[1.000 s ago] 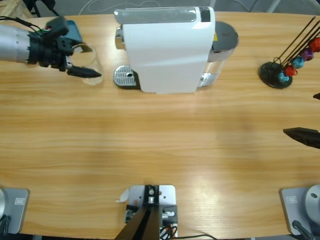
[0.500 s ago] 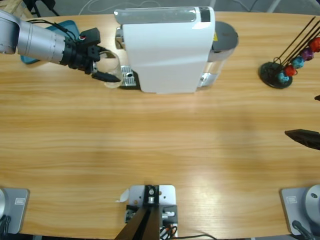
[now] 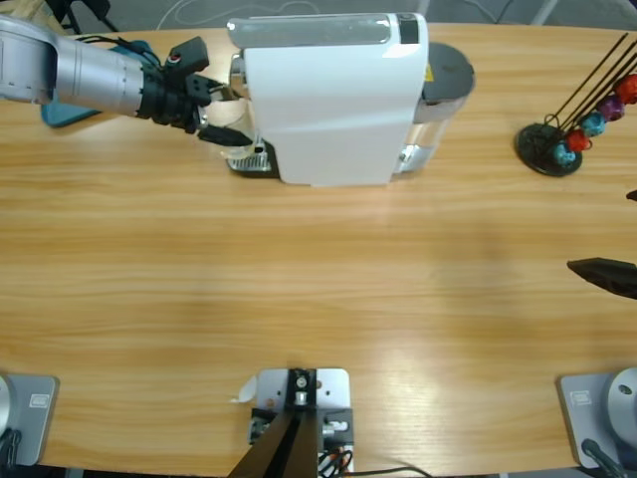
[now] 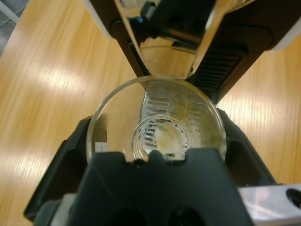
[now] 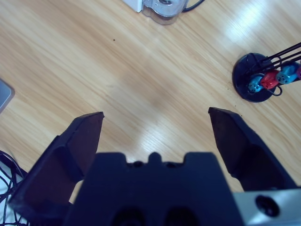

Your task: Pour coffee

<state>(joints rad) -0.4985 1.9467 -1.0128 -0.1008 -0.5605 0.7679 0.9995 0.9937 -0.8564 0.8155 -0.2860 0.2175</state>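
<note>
My left gripper [image 3: 227,116] is shut on a clear drinking glass [image 3: 239,151] and holds it at the drip tray [image 3: 255,161] on the left end of the white coffee machine [image 3: 333,100]. In the left wrist view the glass [image 4: 155,117] sits between the black jaws with its mouth toward the camera, just in front of the machine's dark grate [image 4: 221,70]. Only a faint film shows at its bottom, and the coffee is not in view. My right gripper [image 3: 612,229] hangs open over bare wood at the right edge [image 5: 155,117].
A black capsule stand [image 3: 557,144] with coloured capsules stands at the back right, also visible from the right wrist [image 5: 261,80]. A teal object [image 3: 62,112] lies behind the left arm at the back left. The machine's water tank [image 3: 443,85] is on its right side.
The left arm has carried the glass rightward from the back left of the table to the machine's drip tray. The right gripper has stayed where it was.
</note>
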